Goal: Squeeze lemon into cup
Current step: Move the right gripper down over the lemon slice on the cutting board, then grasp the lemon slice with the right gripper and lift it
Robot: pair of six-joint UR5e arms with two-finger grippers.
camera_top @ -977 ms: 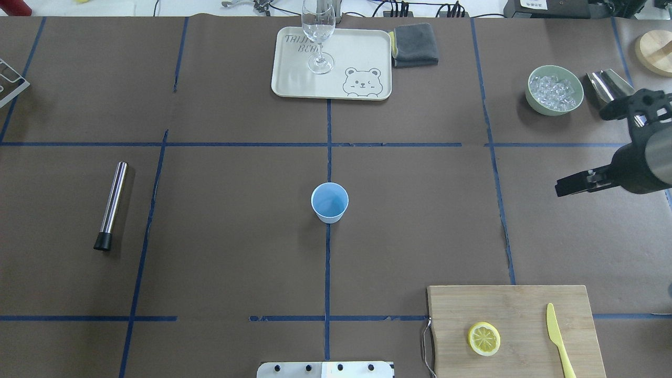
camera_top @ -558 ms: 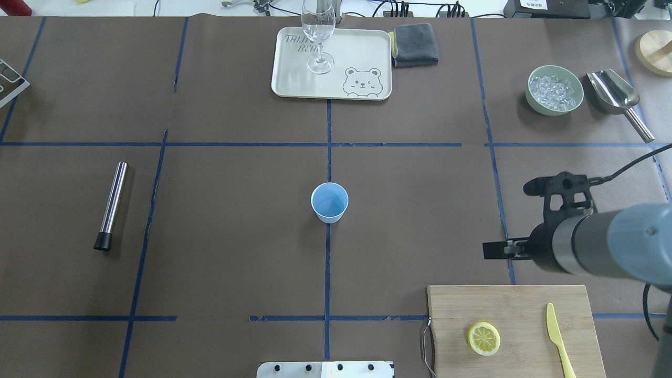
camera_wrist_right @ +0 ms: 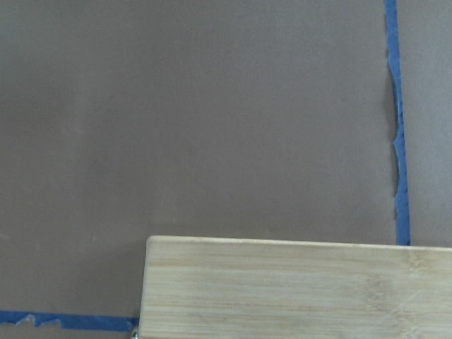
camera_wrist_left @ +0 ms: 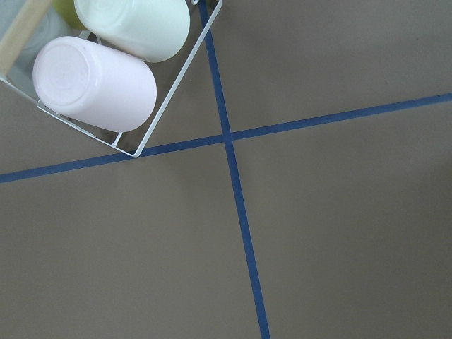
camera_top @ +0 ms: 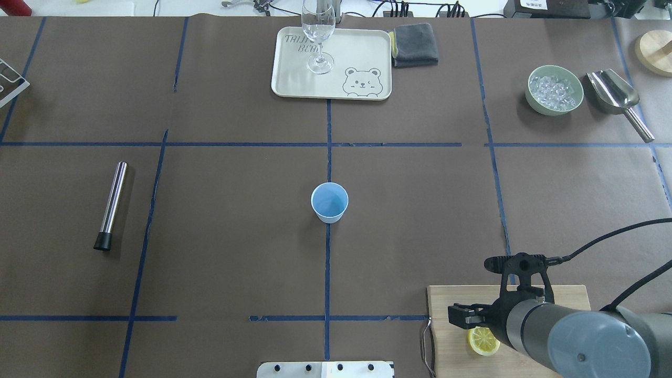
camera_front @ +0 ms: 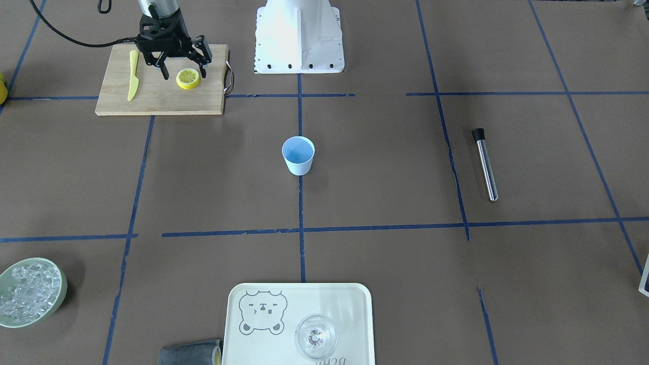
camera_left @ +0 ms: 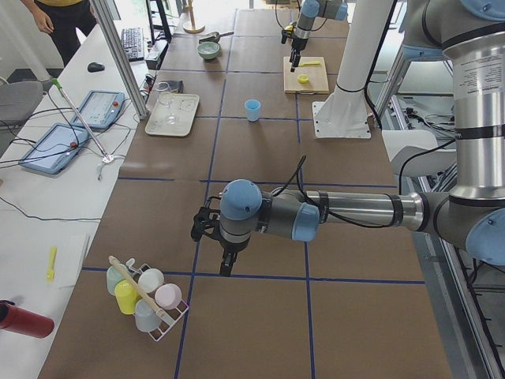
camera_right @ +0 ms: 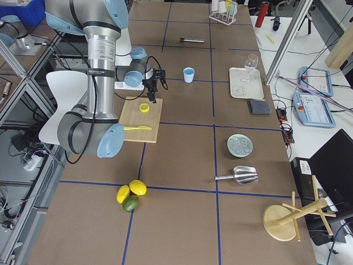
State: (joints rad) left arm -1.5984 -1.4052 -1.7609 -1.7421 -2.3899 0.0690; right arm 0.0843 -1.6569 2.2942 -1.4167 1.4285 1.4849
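My right gripper [camera_front: 184,72] hangs over the lemon slice [camera_front: 188,78] on the cutting board [camera_front: 157,103], fingers wide. I cannot tell how the left gripper [camera_left: 224,257] fingers stand.

On the worktop [camera_front: 385,167] there was one lemon [camera_front: 188,78], one cup [camera_front: 298,154], one board [camera_front: 162,100], one knife [camera_front: 133,75], one tray [camera_front: 350,304], one glass [camera_front: 316,336], one bowl [camera_top: 554,111], one scoop [camera_top: 611,92], one cloth [camera_top: 416,44], one rod [camera_top: 113,202], one rack [camera_left: 170,328] and three whole fruits [camera_right: 137,187].

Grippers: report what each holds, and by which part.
Nothing is held. The right gripper is open above the lemon, which lies on the board. The left gripper carries nothing visible; its jaws cannot be judged.
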